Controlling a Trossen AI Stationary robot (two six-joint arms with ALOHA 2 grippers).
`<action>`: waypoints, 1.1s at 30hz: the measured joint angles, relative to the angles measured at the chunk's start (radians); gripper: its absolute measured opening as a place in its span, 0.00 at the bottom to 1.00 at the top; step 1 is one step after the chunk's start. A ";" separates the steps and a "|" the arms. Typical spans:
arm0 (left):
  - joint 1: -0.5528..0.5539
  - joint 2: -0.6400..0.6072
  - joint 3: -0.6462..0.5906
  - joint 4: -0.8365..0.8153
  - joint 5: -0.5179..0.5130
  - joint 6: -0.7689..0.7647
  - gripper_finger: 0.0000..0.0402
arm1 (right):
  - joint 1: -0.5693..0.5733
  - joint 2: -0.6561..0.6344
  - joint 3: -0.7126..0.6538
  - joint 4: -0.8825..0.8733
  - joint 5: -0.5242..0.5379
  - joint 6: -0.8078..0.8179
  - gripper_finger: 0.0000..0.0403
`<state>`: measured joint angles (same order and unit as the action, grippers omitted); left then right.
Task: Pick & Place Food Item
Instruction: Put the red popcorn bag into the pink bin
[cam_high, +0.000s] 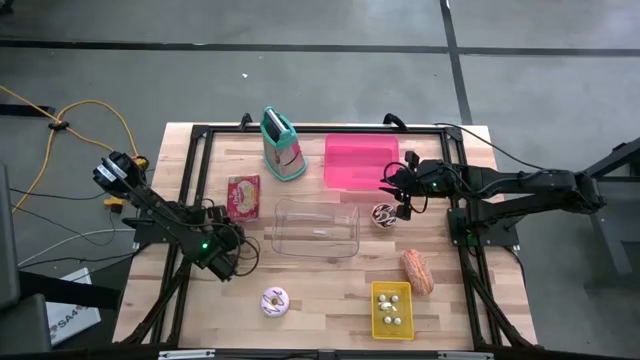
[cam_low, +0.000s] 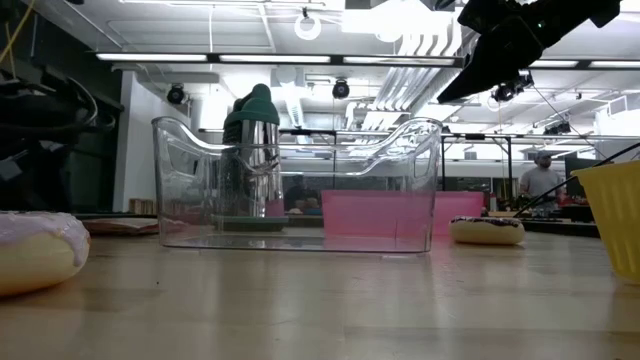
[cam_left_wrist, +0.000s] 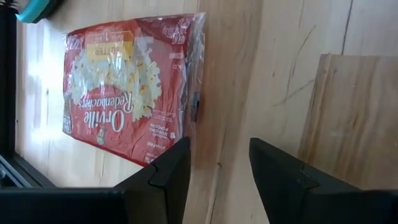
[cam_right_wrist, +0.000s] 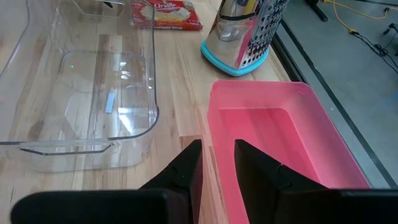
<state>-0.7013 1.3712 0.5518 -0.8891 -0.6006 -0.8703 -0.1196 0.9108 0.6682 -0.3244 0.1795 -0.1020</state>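
A red popcorn bag (cam_left_wrist: 127, 87) lies flat on the wooden table (cam_high: 330, 290), left of a clear plastic bin (cam_high: 317, 227). My left gripper (cam_left_wrist: 217, 158) hovers open near the bag's near edge, with only bare wood between its fingers. In the high view it (cam_high: 238, 243) is between the bag (cam_high: 243, 195) and the table's near left. My right gripper (cam_right_wrist: 214, 158) hangs above the near edge of the pink tray (cam_right_wrist: 280, 143), its fingers a narrow gap apart with nothing between them. A chocolate donut (cam_high: 384, 214) lies just below it.
A metal grater with a teal base (cam_high: 283, 145) stands at the far side. A pink-iced donut (cam_high: 274, 301), a bread roll (cam_high: 417, 271) and a yellow box of eggs (cam_high: 392, 308) lie toward the near edge. A black frame (cam_high: 200, 140) rims the table.
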 joint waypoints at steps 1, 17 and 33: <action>0.000 0.000 0.000 -0.004 0.000 0.001 0.40 | 0.000 0.000 0.000 0.000 0.000 0.000 0.20; 0.000 0.007 -0.030 -0.049 -0.035 -0.025 0.56 | 0.000 0.000 0.000 0.000 0.000 0.000 0.20; 0.034 0.148 -0.030 -0.027 -0.108 -0.065 0.56 | 0.000 0.000 0.000 0.000 0.000 0.000 0.20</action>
<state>-0.6678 1.5196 0.5217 -0.9166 -0.7090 -0.9356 -0.1196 0.9108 0.6682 -0.3244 0.1795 -0.1020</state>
